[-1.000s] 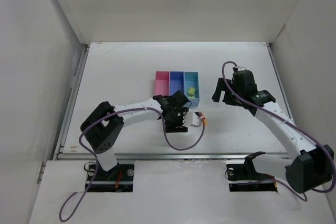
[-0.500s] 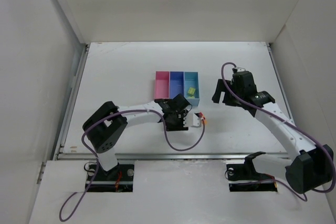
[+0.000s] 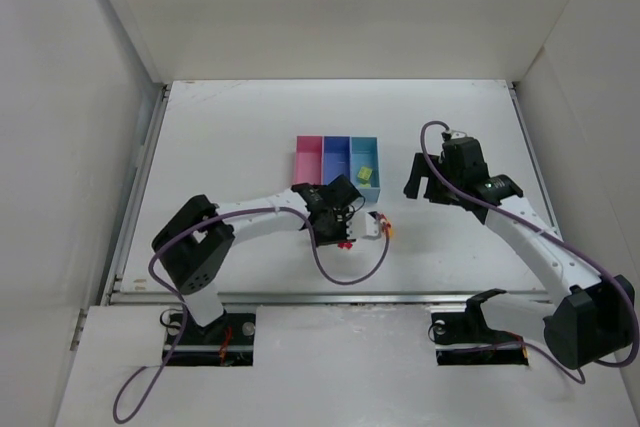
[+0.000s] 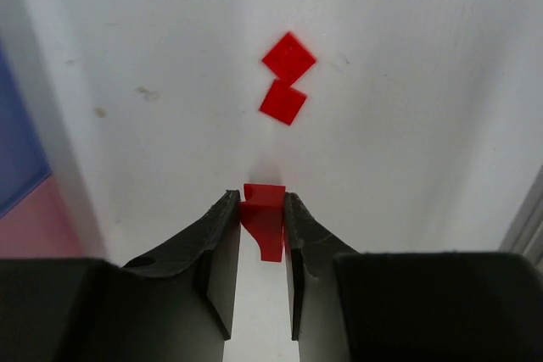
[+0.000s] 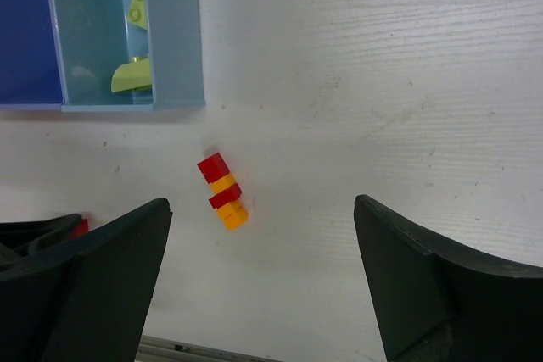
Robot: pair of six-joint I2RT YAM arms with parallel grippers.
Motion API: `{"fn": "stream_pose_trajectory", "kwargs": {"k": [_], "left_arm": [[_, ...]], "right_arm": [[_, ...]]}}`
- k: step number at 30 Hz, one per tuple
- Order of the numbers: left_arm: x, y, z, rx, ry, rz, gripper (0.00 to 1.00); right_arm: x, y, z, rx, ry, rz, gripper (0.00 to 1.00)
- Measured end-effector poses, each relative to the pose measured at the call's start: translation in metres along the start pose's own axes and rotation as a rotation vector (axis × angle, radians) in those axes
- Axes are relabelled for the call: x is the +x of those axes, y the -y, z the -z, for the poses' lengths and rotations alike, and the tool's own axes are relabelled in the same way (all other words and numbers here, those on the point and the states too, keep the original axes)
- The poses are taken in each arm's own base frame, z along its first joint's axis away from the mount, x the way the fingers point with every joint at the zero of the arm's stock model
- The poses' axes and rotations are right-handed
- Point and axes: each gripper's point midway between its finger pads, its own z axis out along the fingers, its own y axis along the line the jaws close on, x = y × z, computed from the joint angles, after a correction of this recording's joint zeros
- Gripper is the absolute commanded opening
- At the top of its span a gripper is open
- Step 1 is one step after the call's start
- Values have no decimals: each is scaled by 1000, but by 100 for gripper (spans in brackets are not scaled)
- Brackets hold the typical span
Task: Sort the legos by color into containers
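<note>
My left gripper [image 4: 259, 203] is shut on a small red lego [image 4: 266, 225], held between its fingertips just above the white table. Two more red legos [image 4: 288, 58] [image 4: 282, 102] lie flat just ahead of it. In the top view this gripper [image 3: 342, 235] is in front of the containers: pink [image 3: 309, 161], medium blue [image 3: 337, 159] and light blue [image 3: 372, 185]. Yellow-green legos [image 5: 134, 75] lie in the light blue bin [image 5: 172, 31]. A red and orange-yellow stack [image 5: 223, 191] lies on the table. My right gripper [image 5: 263, 286] hovers open behind and to the right of it, holding nothing.
White walls enclose the table on the left, back and right. A metal rail [image 3: 330, 297] runs along the near edge. The left arm's purple cable [image 3: 350, 279] loops over the table beside the left gripper. My right gripper [image 3: 425, 190] is right of the bins.
My left gripper's jaws have come together on the red lego. The left wrist shifted slightly. The right arm has stayed where it was.
</note>
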Motion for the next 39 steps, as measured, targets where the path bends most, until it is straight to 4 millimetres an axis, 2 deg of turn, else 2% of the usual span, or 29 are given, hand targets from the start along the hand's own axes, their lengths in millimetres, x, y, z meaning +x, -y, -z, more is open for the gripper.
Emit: {"fn": "stream_pose_trajectory", "kwargs": {"k": [2, 4, 6, 8, 11, 13, 15, 17, 21, 24, 26, 28, 29, 32, 33, 37, 39], "left_arm": [[-5, -6, 17, -15, 5, 20, 0], [-24, -21, 42, -47, 61, 45, 0], [-55, -45, 80, -109, 187, 78, 0], [-81, -73, 126, -199, 339, 128, 0], [-99, -116, 184, -328, 509, 224, 0], [-98, -142, 196, -379, 561, 296, 0], [-94, -164, 189, -390, 580, 370, 0], [-85, -180, 160, -368, 547, 440, 0], [-70, -187, 92, -291, 447, 560, 0], [-60, -192, 60, -278, 383, 630, 0], [-54, -195, 51, -285, 361, 670, 0], [-51, -198, 51, -294, 358, 701, 0], [-52, -200, 53, -297, 363, 710, 15], [-53, -204, 56, -305, 380, 729, 32], [-53, -205, 56, -304, 383, 734, 40], [-55, -204, 56, -291, 394, 747, 50], [-56, -203, 56, -288, 395, 754, 51]], "right_arm": [[0, -1, 0, -4, -2, 0, 94], [0, -2, 0, -12, -4, 0, 94], [0, -5, 0, -25, -3, -1, 94], [-1, -6, -2, -32, -3, -1, 94], [1, -8, -7, -37, -18, -2, 94], [4, -8, -10, -35, -31, -3, 94], [4, -8, -11, -34, -36, -3, 94], [3, -9, -11, -37, -35, -4, 94], [-6, -14, -8, -49, -15, -4, 94], [-10, -15, -7, -53, -6, -5, 94], [-10, -15, -7, -54, -6, -5, 94], [-10, -15, -7, -53, -6, -5, 94], [-10, -15, -7, -53, -6, -5, 94], [-10, -15, -7, -53, -7, -4, 94], [-10, -15, -7, -53, -6, -5, 94], [-10, -15, -7, -53, -6, -5, 94], [-10, -15, -7, -53, -6, -5, 94]]}}
